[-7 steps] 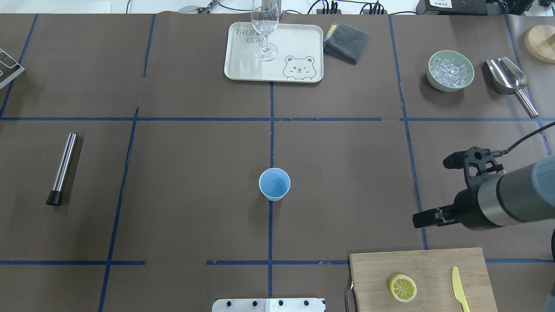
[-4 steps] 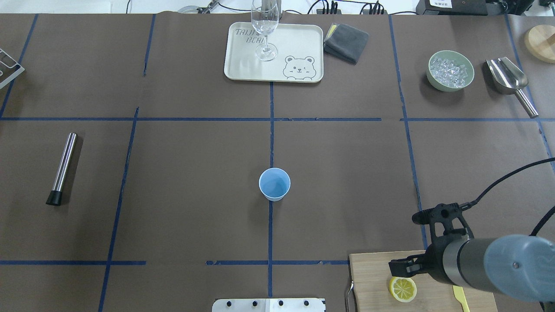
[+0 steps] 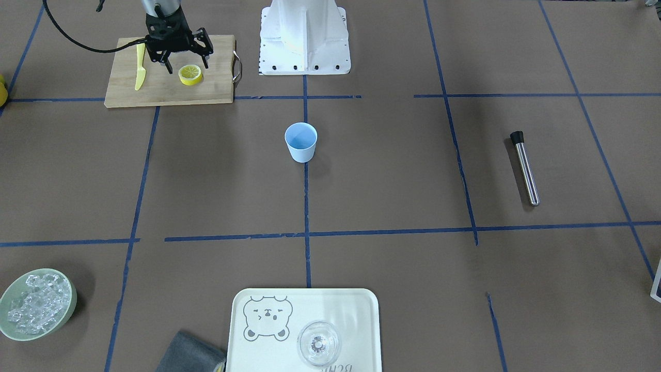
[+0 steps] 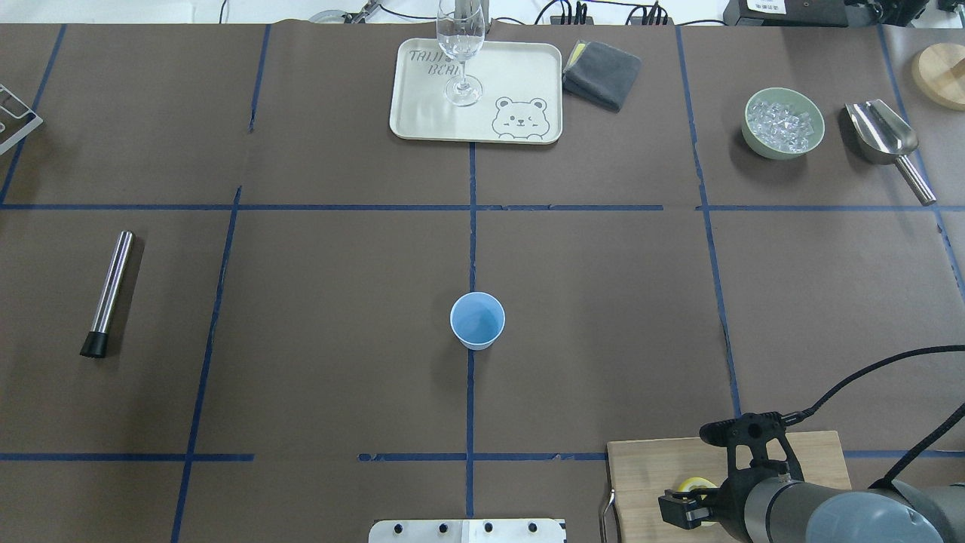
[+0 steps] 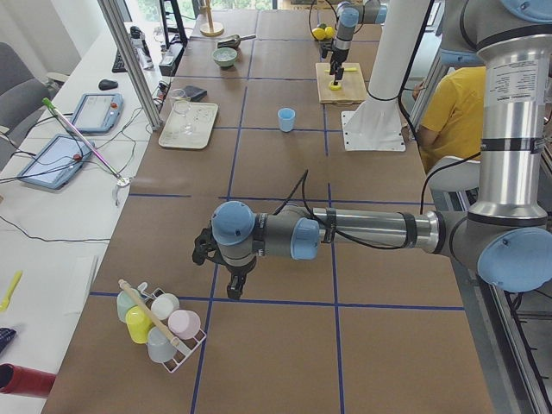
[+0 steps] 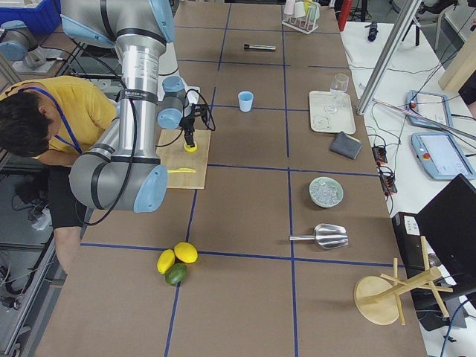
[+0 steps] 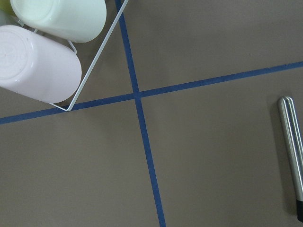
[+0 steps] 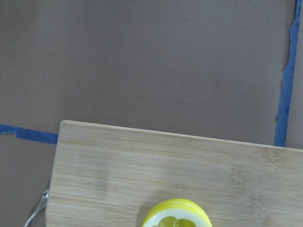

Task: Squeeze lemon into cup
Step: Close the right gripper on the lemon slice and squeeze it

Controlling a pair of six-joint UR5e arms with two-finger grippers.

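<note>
The lemon [image 3: 190,75] is a yellow-rimmed slice lying flat on the wooden cutting board [image 3: 170,94]. My right gripper [image 3: 186,65] is open just over it, with fingers spread to either side of the slice. In the overhead view the right gripper [image 4: 682,507] hides most of the lemon [image 4: 693,484]. The right wrist view shows only the lemon's top edge [image 8: 177,213]. The light-blue cup [image 4: 477,320] stands upright and empty at the table's middle, far from both grippers. My left gripper [image 5: 231,280] hangs near a cup rack, and it is open.
A yellow knife [image 3: 139,72] lies on the board beside the lemon. A tray [image 4: 520,68] with a wine glass [image 4: 460,53], a grey cloth [image 4: 603,73], a bowl of ice [image 4: 782,123] and a metal scoop [image 4: 886,139] stand at the far side. A steel rod [image 4: 109,290] lies left.
My right arm has swung from the open table toward the near edge and come down over the cutting board, so the gripper now covers most of the lemon in the overhead view.
</note>
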